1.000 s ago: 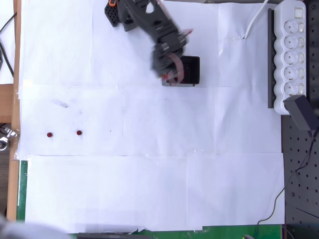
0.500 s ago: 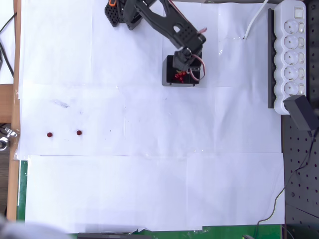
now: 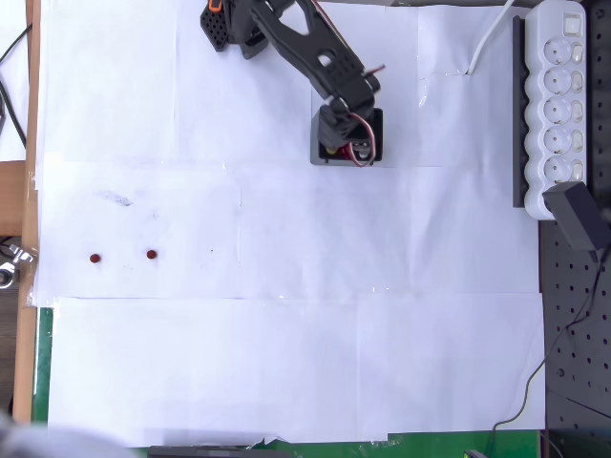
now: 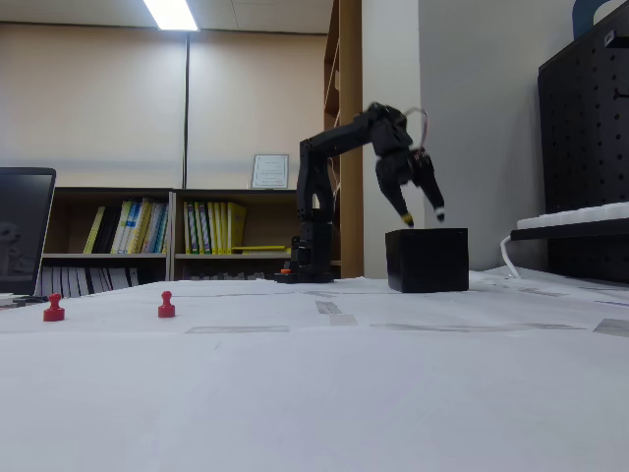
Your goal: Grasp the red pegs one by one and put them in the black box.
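Nearest in the fixed view, low at the left of the frame, 2 small red round-topped plastic pegs stand upright on the white paper-covered table (image 4: 324,393): left peg (image 4: 54,309) near the edge, right peg (image 4: 166,305) a bit further in, well apart from each other. In the overhead view the same 2 sit mid-left of frame, left peg (image 3: 94,258) and right peg (image 3: 151,254), both far from the box.

Further back, right of centre in the fixed view, sits the small square black plastic box (image 4: 427,260); in the overhead view it's upper-centre (image 3: 373,124), mostly covered by the arm. A bit of red shows inside its lower edge under the wrist (image 3: 328,150), prob. pegs already dropped in, count can't be told.

Above the box hangs the black 2-finger gripper (image 4: 424,216), fingers splayed apart and pointing down, nothing between them, tips just over the box's top rim w/o touching. Overhead, the gripper (image 3: 346,145) is over the box's middle.

Behind that, the black arm's base (image 4: 310,265) stands at the table's far side, top-centre-left in the overhead view (image 3: 221,24). Long white power strip (image 3: 558,95) lies along the upper right edge. Bookshelves w/ books (image 4: 211,228) line the far wall.
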Controlling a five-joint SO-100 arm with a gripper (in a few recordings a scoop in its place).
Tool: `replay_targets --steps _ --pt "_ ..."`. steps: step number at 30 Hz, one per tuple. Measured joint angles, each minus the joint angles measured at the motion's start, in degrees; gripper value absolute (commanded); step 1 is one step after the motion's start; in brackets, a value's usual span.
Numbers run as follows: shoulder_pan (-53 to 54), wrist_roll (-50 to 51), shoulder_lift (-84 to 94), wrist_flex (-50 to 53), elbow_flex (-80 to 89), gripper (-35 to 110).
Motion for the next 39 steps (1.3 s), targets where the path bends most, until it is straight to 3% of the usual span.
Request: replay_targets --steps 6,11,15,20,25,39 --pt "20.3 17.2 -4.7 -10.5 -17.1 18" --pt "32.8 30.4 -1.5 -36.6 -37.5 18" --pt "38.4 36.3 6.3 -60.2 -44.2 18" --pt "41.7 37.7 16.3 -76.6 -44.4 18" --pt "43.9 38.6 26.1 -87.3 -44.2 18" --pt "45.3 36.3 43.5 -97.6 -28.7 18"
